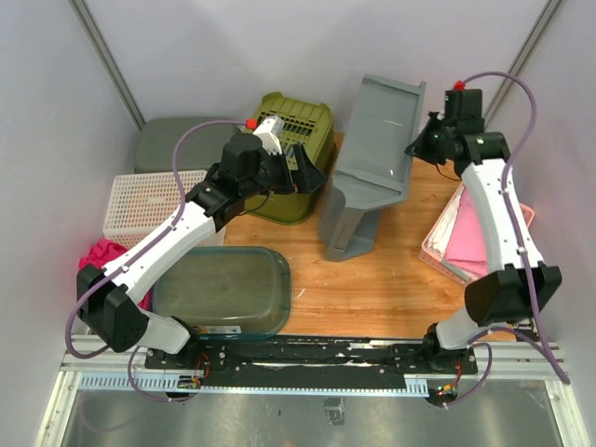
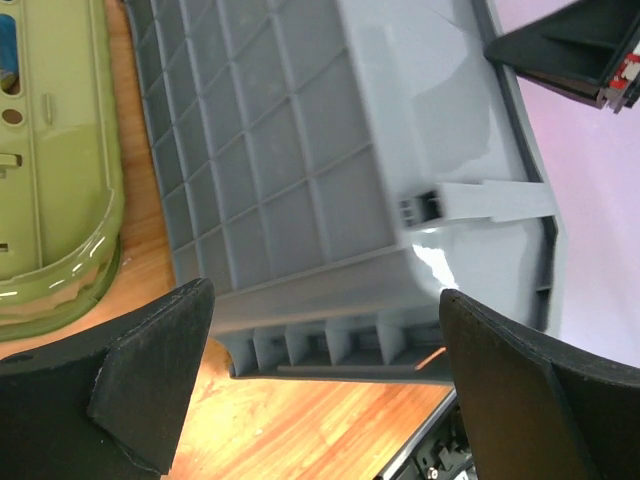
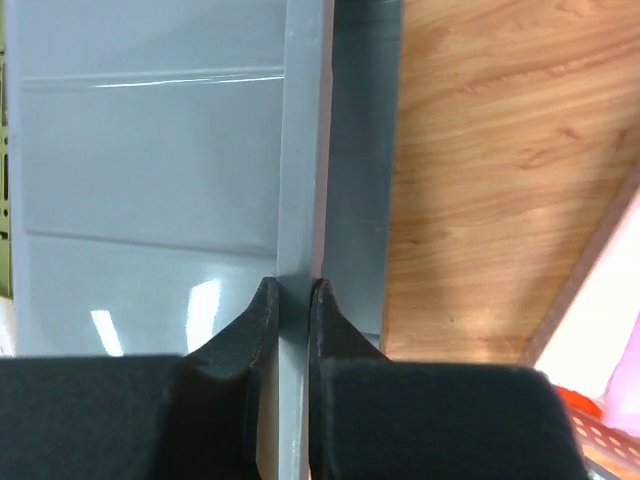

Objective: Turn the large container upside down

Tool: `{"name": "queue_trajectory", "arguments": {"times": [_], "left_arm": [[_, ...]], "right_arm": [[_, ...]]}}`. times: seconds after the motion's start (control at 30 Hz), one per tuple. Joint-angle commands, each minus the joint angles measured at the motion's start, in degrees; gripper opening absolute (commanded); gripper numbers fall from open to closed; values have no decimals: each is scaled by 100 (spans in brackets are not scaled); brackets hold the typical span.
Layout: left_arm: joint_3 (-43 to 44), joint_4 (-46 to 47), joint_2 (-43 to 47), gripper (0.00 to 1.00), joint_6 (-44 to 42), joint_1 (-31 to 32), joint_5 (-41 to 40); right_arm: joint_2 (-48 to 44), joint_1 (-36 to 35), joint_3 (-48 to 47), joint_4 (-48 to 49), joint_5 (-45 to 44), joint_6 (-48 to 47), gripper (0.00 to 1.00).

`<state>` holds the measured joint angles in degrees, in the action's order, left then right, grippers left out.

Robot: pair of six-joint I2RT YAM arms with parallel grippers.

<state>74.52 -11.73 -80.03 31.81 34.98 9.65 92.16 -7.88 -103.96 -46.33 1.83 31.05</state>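
Observation:
The large grey container (image 1: pixel 372 158) is tipped up on one end at the middle of the wooden table, its near end on the wood and its far end raised. My right gripper (image 1: pixel 416 147) is shut on its right rim (image 3: pixel 300 200), which runs up between the jaws in the right wrist view. My left gripper (image 1: pixel 303 169) is open and empty, just left of the container. In the left wrist view its fingers (image 2: pixel 130 380) frame the container's ribbed grey underside (image 2: pixel 300 180), apart from it.
An olive green basket (image 1: pixel 296 154) sits behind my left gripper. A dark clear tub (image 1: pixel 223 291) lies at the front left. A white lattice basket (image 1: pixel 144 203) and a grey lid (image 1: pixel 172 142) are at the far left. A pink tray (image 1: pixel 470 233) sits at the right edge.

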Motion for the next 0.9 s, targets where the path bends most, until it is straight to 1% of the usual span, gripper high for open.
{"name": "queue_trajectory", "arguments": {"times": [0.0,0.1,0.13,0.17,0.23,0.3,0.53,0.63,0.73,0.8,0.87], "left_arm": [[64,359,-28,99,-110,-27,346],[242,305,57,99,-174,-27,426],[308,251,79,99,-201,-27,432],[355,198,105,99,-224,-27,435],[412,110,134,99,-268,-27,432],[408,69,158,99,-297,-27,432],[358,-428,298,99,-356,-24,421],[73,-348,545,99,-296,-27,405],[-104,-327,745,99,-240,-27,205],[-229,-157,898,99,-189,-27,101],[-362,70,1040,99,-116,-27,92]], "right_arm": [[-561,857,1315,148,702,-96,1],[-973,1682,2371,1038,2176,0,1],[-1108,1904,2703,1309,2502,47,1],[-1218,2090,2942,1496,2716,58,1],[-1354,2267,3173,1582,2758,10,1],[-1368,2330,3192,1583,2779,-96,1],[-976,2634,3000,1628,3503,-389,0],[-636,2712,2908,1621,3909,-492,1],[-175,2785,2747,1611,4269,-505,1],[67,2800,2597,1440,4264,-532,1],[249,2797,2495,1262,4075,-617,1]]}}
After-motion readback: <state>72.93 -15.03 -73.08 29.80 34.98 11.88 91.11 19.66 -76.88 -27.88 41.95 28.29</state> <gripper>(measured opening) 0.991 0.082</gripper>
